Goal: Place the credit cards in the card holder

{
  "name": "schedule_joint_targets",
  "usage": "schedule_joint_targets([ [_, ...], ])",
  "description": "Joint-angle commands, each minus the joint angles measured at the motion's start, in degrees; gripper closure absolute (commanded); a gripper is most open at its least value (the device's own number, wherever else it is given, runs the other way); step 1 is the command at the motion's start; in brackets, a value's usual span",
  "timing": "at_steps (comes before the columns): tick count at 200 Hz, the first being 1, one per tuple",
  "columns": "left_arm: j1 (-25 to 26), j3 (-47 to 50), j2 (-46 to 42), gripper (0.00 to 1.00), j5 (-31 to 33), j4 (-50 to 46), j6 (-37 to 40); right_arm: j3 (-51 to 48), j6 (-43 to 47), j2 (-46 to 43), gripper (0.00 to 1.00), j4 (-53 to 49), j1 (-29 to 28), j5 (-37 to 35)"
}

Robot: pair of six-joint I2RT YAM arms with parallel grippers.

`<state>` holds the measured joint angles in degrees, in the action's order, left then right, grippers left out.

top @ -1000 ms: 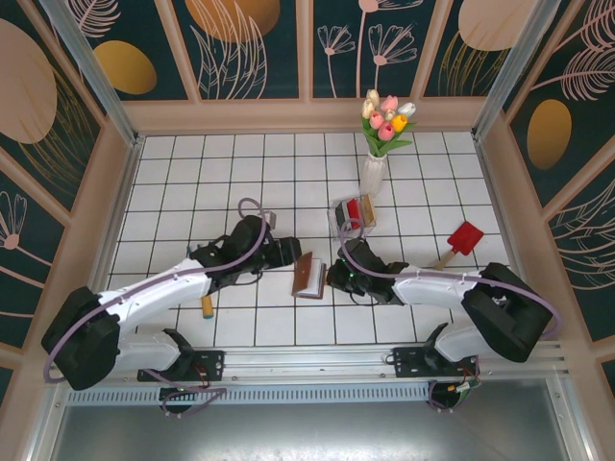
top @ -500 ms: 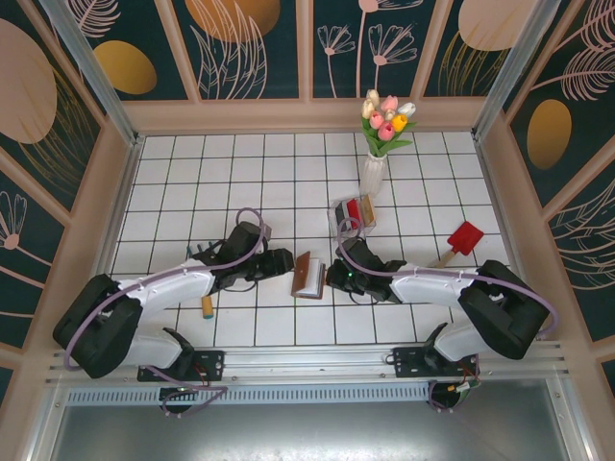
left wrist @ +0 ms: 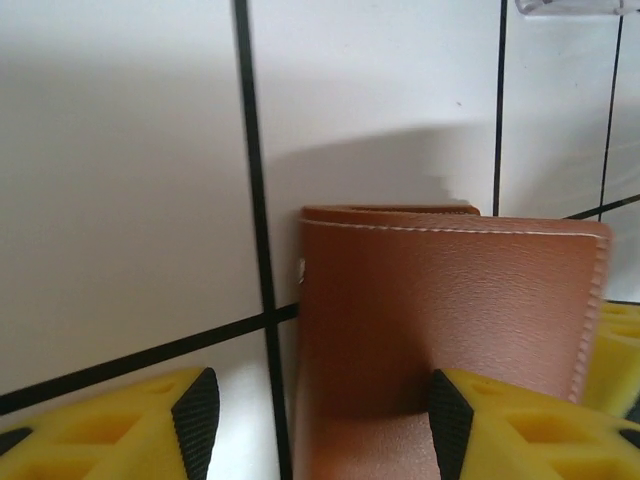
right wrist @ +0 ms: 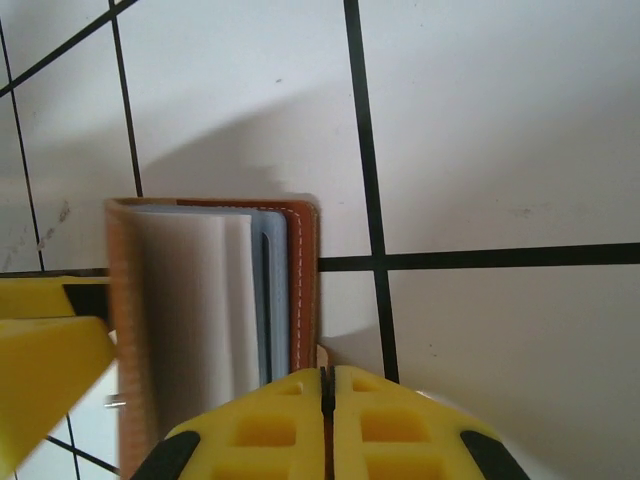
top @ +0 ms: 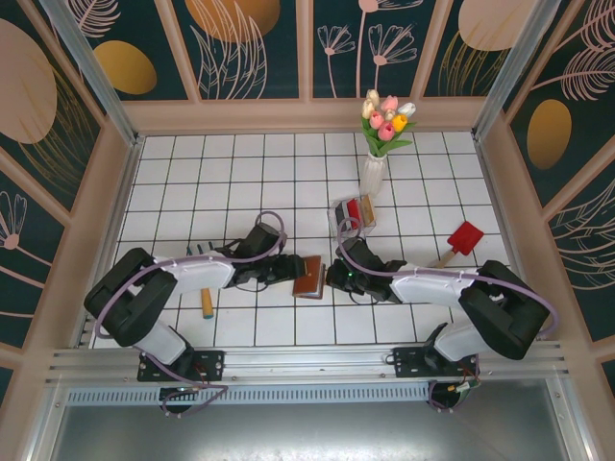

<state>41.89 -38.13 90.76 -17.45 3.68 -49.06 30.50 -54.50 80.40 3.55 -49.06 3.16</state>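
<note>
Brown wallet sits on the near side of the vase, between both grippers. The right gripper is clenched on one flap's edge. The left gripper is spread, one finger against the cover.

Bright even light; soft shadow behind card holder, foreground blurred

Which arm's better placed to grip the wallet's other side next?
Left. The left gripper is open around an edge of the card holder, likely needing only to close. The right gripper is shut on the opposite edge.
</note>
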Motion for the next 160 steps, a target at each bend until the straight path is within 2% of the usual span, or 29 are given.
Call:
schedule_joint_targets([
  [1,1.98,-1.82,2.72,0.4,0.76,-1.03,1.43,1.75,-1.24,-2.24,0.93,1.02,0.44,0.59],
  [36,2.97,-1.07,4.83,0.42,3.62,-0.98,0.76,1.42,-3.55,-3.56,0.91,2.25,0.37,0.46],
  [75,4.14,-0.3,5.91,0.44,5.08,0.05,-0.16,3.26,-2.2,-3.26,0.89,3.37,-0.15,3.06],
  [118,4.88,2.3,5.74,0.51,4.52,4.39,-3.78,5.77,-2.19,1.92,0.82,4.56,-0.83,6.15],
  [160,5.45,3.11,5.13,0.54,4.3,6.75,-6.35,5.99,-4.53,5.08,0.8,8.51,-1.26,8.62],
])
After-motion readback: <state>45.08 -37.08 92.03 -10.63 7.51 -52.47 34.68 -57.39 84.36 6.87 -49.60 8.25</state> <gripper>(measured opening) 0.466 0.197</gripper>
